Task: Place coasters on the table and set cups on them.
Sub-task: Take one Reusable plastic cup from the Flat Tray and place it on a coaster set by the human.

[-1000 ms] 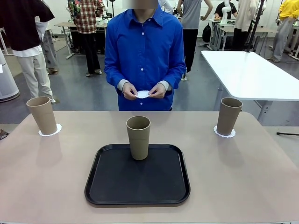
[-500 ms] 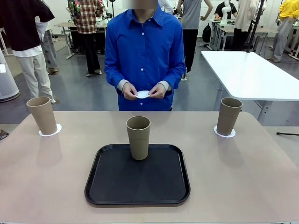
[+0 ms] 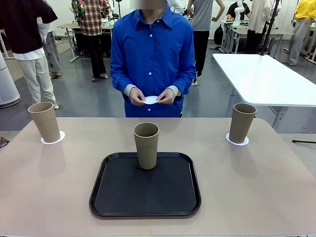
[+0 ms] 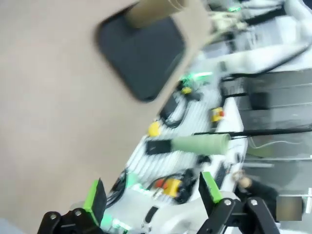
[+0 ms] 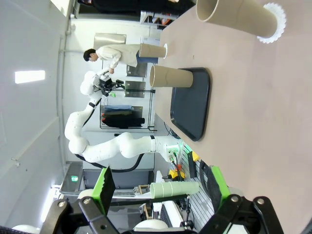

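Starting on your left, the left gripper (image 4: 152, 194) is raised off the table (image 3: 256, 182), jaws spread wide with nothing between them. The left cup (image 3: 44, 121) stands upright on the left coaster (image 3: 53, 138). The middle cup (image 3: 146, 145) stands on the black tray (image 3: 145, 197), near its far edge. Behind it, the person pinches the third coaster (image 3: 151, 99) between both hands (image 3: 137, 96) at waist height. The right cup (image 3: 242, 122) sits on the right coaster (image 3: 237, 141). Your right gripper (image 5: 161, 184) is likewise wide open and empty, looking along the tabletop.
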Available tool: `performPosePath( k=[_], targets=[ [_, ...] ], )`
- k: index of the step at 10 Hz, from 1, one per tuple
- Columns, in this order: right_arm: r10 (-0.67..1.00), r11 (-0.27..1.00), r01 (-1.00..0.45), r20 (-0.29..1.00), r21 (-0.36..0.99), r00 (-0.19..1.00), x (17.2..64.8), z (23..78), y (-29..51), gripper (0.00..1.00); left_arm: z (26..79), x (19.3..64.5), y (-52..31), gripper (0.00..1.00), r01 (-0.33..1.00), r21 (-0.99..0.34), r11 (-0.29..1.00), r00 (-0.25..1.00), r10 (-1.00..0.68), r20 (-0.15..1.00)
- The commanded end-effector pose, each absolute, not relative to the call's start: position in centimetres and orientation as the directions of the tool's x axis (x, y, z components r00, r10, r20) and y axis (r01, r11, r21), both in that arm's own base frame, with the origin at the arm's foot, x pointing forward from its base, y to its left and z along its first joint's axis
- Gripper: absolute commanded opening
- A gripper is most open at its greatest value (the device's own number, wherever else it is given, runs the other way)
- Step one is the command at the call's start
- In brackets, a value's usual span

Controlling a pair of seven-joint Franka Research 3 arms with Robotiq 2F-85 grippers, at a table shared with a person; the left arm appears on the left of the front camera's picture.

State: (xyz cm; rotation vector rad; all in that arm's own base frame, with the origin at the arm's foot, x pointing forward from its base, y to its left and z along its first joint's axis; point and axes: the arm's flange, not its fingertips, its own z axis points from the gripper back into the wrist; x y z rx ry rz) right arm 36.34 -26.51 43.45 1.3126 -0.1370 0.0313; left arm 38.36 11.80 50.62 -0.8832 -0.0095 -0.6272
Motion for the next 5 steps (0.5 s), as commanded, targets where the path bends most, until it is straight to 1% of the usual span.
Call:
performPosePath(
  k=[1,2,3,5],
  targets=[
    [-0.059,0.260,-0.090,0.108,0.962,0.992,36.4,43.5,-26.5,1.00,51.7,40.5,16.4,1.00,0.455,-0.829,0.327,0.857,-0.415,0.306],
    [-0.059,0.260,-0.090,0.108,0.962,0.992,36.4,43.5,-26.5,1.00,50.6,39.6,19.0,1.00,0.427,-0.848,0.316,0.889,-0.320,0.328],
    [-0.059,0.260,-0.090,0.108,0.962,0.992,36.4,43.5,-26.5,1.00,49.3,39.3,21.6,1.00,0.381,-0.874,0.301,0.918,-0.238,0.318],
    [-0.059,0.260,-0.090,0.108,0.962,0.992,36.4,43.5,-26.5,1.00,46.9,39.3,25.9,1.00,0.302,-0.914,0.271,0.950,-0.167,0.265]
  ],
)
